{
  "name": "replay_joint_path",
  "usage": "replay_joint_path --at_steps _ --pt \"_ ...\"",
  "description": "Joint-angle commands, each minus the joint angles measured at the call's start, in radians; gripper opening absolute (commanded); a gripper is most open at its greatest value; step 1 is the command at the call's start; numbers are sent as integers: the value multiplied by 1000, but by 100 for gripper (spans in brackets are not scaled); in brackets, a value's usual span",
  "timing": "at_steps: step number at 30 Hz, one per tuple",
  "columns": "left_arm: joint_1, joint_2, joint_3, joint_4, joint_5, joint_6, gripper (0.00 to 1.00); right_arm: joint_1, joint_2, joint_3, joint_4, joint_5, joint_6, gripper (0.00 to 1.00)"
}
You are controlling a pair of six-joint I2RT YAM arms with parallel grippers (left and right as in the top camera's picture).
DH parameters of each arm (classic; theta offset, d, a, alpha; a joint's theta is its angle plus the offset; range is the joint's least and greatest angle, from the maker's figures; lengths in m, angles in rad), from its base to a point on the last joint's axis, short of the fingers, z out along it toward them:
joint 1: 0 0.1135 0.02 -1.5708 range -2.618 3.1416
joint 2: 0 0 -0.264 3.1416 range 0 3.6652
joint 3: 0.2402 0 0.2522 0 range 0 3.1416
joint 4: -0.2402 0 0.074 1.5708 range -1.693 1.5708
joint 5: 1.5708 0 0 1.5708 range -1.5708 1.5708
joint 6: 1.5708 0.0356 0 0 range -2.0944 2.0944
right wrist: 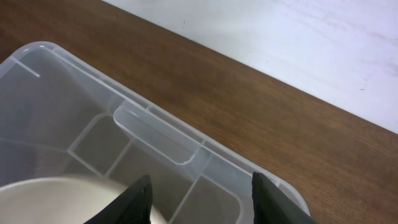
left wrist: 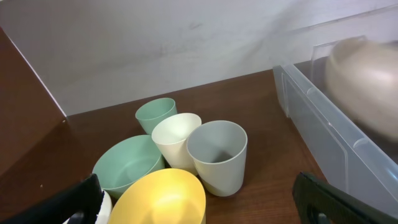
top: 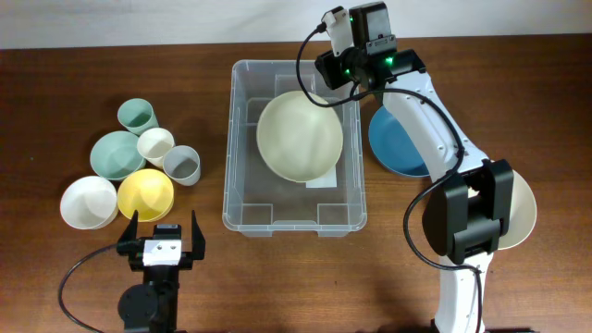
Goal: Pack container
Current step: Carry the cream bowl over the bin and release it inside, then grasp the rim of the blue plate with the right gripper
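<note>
The clear plastic container stands mid-table with a large cream bowl leaning inside it. My right gripper hangs over the container's far right corner. In the right wrist view its fingers are partly open above the container's end wall, with the cream bowl's rim just beside the left finger. My left gripper is open and empty near the front edge, below the bowls. In the left wrist view its fingers straddle the yellow bowl.
Left of the container are a green cup, a cream cup, a grey cup, a green bowl, a yellow bowl and a white bowl. A blue bowl and a cream bowl lie to the right.
</note>
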Motion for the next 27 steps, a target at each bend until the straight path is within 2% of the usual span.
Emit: replay_joint_path --at_steps 1,6,12,14,17,22,27 --pt "-3 -8 -7 2 -7 16 99 -24 -27 59 -1 59 48 47" --pt "-3 -8 -7 2 -7 16 99 -103 -27 139 -91 182 69 47" --pt "-3 -8 -7 2 -7 16 99 -239 -27 176 -262 203 69 53" --pt "-3 -8 -7 2 -7 16 100 -293 -25 164 -325 203 69 56" --pt "-3 -8 -7 2 -7 16 99 -365 -15 133 -389 201 69 68" --pt "-3 -8 -7 2 -7 16 99 -451 13 66 -472 119 69 69" --pt "-3 -8 -7 2 -7 16 99 -480 36 -24 -517 116 32 73"
